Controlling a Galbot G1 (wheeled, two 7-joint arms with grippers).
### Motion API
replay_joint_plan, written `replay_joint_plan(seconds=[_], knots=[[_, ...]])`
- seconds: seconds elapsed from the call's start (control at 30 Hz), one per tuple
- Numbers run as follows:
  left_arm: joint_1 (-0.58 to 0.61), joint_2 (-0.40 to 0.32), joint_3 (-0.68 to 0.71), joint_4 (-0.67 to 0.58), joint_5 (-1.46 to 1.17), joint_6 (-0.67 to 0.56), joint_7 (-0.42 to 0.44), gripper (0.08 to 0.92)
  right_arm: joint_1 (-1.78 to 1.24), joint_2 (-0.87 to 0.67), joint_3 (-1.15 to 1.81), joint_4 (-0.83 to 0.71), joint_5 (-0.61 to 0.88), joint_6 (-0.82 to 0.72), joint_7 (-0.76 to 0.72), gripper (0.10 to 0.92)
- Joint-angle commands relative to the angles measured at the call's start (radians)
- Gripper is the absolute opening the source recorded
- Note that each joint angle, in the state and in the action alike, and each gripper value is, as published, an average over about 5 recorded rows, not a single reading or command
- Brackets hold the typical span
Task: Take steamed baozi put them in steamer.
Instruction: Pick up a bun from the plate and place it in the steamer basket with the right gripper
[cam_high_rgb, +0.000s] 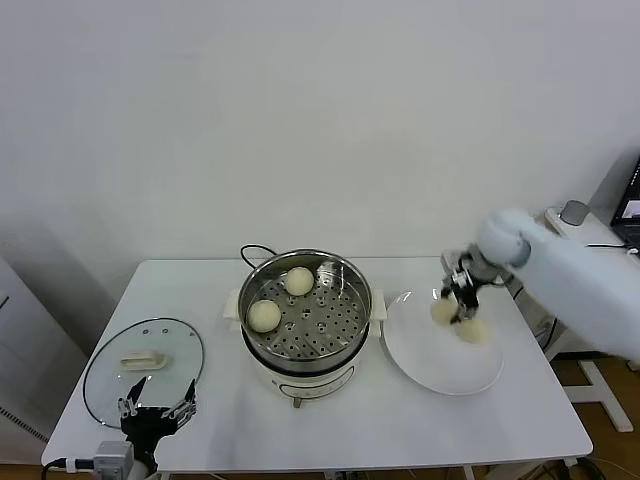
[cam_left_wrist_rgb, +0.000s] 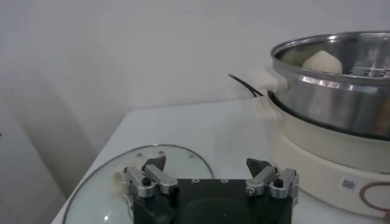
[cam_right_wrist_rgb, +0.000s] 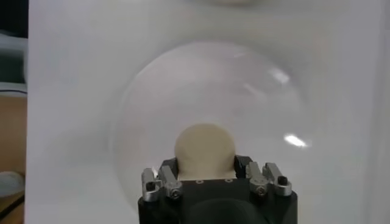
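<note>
- The steamer (cam_high_rgb: 305, 305) is taken as the landmark; it stands on its white cooker base (cam_high_rgb: 300, 378) at the middle of the white table (cam_high_rgb: 400, 420).
- Two steamed baozi are seen already inside the steamer: one (cam_high_rgb: 299, 281) at the far side of the perforated floor, the other (cam_high_rgb: 264, 316) at the side toward the robot's left.
- The white plate (cam_high_rgb: 440, 365) lies just beside the steamer, on the side toward the robot's right.
- The right gripper (cam_high_rgb: 458, 298) is held above that plate, and a third baozi (cam_right_wrist_rgb: 205, 150) is clamped between its narrowed fingers; in the right wrist view the plate shows beneath the bun.
- A fourth baozi (cam_high_rgb: 474, 330) is seen close beside the gripped one, and it appears to rest on the plate.
- The step in hand is judged to be the lift of the third bun; roughly half the task appears done.
- The next move is judged to call for a carry across to the steamer, high enough for the steel rim to be cleared, and a release over a bare part of the floor, away from the two buns.
- The left gripper (cam_high_rgb: 157, 410) is parked with its fingers spread wide and nothing between them, over the edge of the glass lid (cam_high_rgb: 140, 365), well apart from the steamer.
</note>
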Motion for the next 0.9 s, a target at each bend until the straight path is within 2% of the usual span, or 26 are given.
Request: replay_joint_plan(seconds=[0.03, 0.1, 0.23, 0.3, 0.57, 0.77, 0.9], knots=[[0.006, -0.007, -0.015, -0.023, 0.014, -0.015, -0.011, 0.823, 0.418, 0.237, -0.281, -0.111, 0.284, 0.022, -0.009, 0.56], [0.007, -0.008, -0.024, -0.032, 0.013, -0.017, -0.013, 0.823, 0.43, 0.309, -0.301, -0.157, 0.349, 0.096, -0.017, 0.56], [0.005, -0.015, -0.033, -0.041, 0.012, -0.014, -0.013, 0.823, 0.429, 0.437, -0.333, -0.262, 0.455, 0.414, -0.071, 0.56], [0.003, -0.02, -0.031, -0.044, 0.012, -0.013, -0.013, 0.823, 0.421, 0.466, -0.355, -0.268, 0.463, 0.543, -0.086, 0.56], [0.002, -0.039, -0.017, -0.07, 0.006, -0.012, -0.016, 0.823, 0.355, 0.534, -0.404, -0.191, 0.261, 0.954, -0.036, 0.562], [0.002, -0.041, -0.014, -0.075, 0.001, -0.007, -0.016, 0.823, 0.278, 0.567, -0.354, -0.127, 0.049, 1.107, -0.029, 0.565], [0.0, -0.04, -0.013, -0.071, -0.002, -0.006, -0.015, 0.823, 0.227, 0.587, -0.33, -0.089, -0.029, 1.12, -0.025, 0.565]])
